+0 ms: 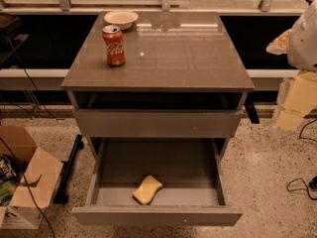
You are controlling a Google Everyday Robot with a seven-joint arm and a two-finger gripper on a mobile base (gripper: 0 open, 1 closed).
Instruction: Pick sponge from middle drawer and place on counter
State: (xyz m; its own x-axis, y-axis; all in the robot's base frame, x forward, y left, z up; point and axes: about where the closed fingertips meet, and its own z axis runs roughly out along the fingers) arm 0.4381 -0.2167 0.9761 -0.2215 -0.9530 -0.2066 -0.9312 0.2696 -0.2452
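Observation:
The pale-yellow sponge [147, 189] lies flat on the floor of the middle drawer [157, 215], near the drawer's front panel and a little left of centre. The drawer is pulled fully out. The counter [173, 58] is the glossy grey-brown top of the cabinet above it. My gripper [296, 103] hangs at the right edge of the view, to the right of the cabinet and higher than the counter top. It is well away from the sponge and nothing shows in it. The white arm [304, 38] rises above it.
A red cola can [114, 45] stands upright on the counter's left side, and a white bowl [121, 19] sits at its back left corner. A closed drawer front [157, 123] overhangs the open drawer. A cardboard box [25, 177] and cables lie on the speckled floor at left.

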